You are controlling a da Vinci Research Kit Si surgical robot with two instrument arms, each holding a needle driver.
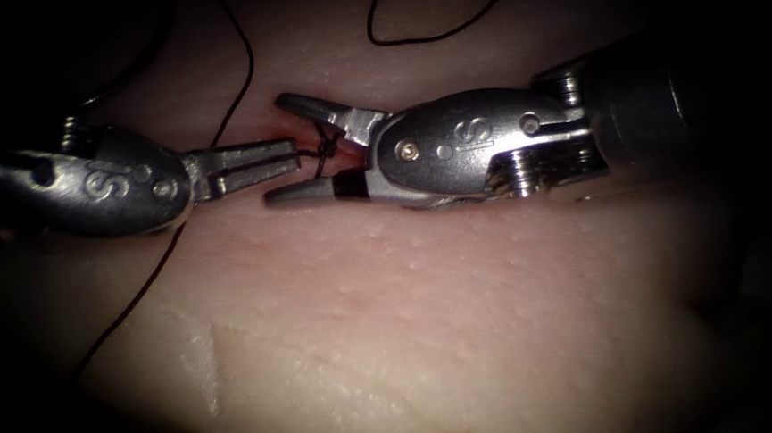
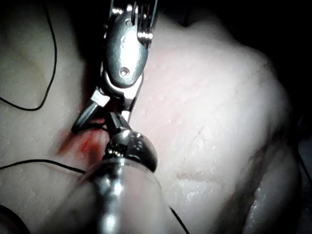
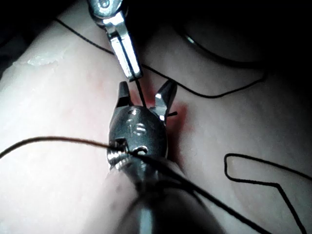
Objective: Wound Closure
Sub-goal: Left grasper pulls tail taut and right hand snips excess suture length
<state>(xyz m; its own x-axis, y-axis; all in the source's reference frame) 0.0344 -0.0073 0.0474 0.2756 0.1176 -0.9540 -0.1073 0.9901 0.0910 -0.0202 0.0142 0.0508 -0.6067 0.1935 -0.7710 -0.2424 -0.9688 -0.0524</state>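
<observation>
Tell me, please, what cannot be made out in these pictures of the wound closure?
- Needle: I cannot locate it; the thread runs off into the dark margins of the endoscope view.
- Cut: mostly covered by the left gripper, shut on the thread, and the open right gripper.
- Knot: too small to judge whether it is snug.
- Tissue: its edges fade into shadow.

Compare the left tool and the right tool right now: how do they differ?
The left tool has its jaws shut on the thread at the cut; the right tool has its jaws spread wide around that thread, holding nothing. Both meet tip to tip over the cut in the tissue.
</observation>
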